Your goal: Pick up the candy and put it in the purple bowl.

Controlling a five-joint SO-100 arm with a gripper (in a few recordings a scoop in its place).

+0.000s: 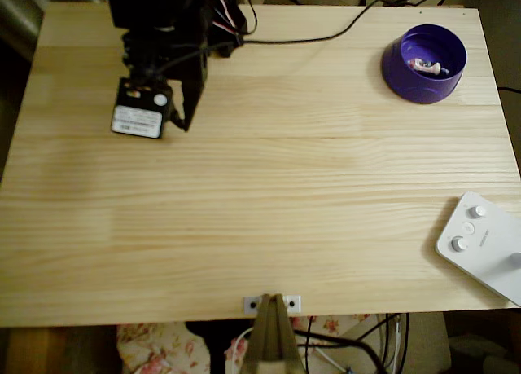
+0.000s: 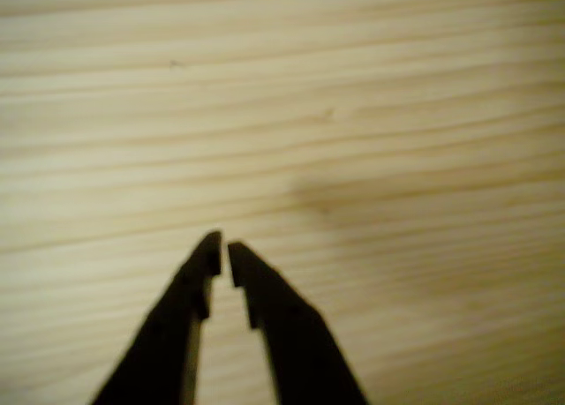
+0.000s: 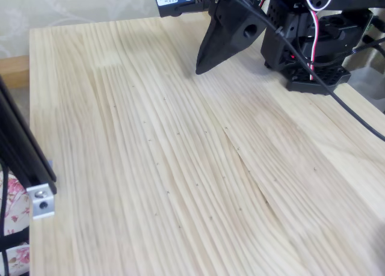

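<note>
The purple bowl (image 1: pixel 424 63) stands at the far right of the wooden table in the overhead view. The candy (image 1: pixel 426 67), pinkish-white with dark marks, lies inside it. My black gripper (image 1: pixel 182 123) hangs over the far left of the table, well away from the bowl. In the wrist view the gripper (image 2: pixel 223 245) has its tips almost together with nothing between them, over bare wood. The fixed view shows the gripper (image 3: pixel 199 70) pointing down just above the table near the arm's base.
A white button device (image 1: pixel 483 244) lies at the near right edge in the overhead view. A black cable (image 1: pixel 326 33) runs along the far edge from the arm base (image 3: pixel 313 41). A metal bracket (image 1: pixel 272 304) sits at the near edge.
</note>
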